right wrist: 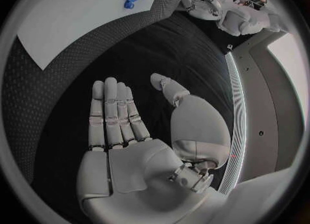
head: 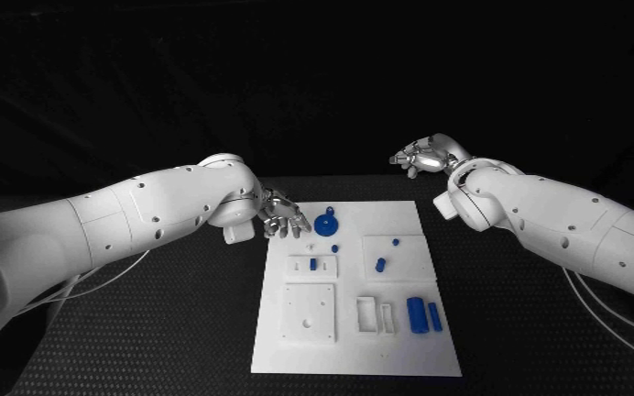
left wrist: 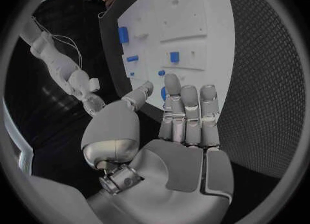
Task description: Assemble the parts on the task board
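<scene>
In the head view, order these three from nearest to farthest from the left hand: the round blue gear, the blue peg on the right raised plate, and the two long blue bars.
1. The round blue gear: right beside the left hand, near the task board's far edge, left of centre.
2. The blue peg: on the right raised plate, mid-board.
3. The two long blue bars: near the board's right edge, toward the robot.
</scene>
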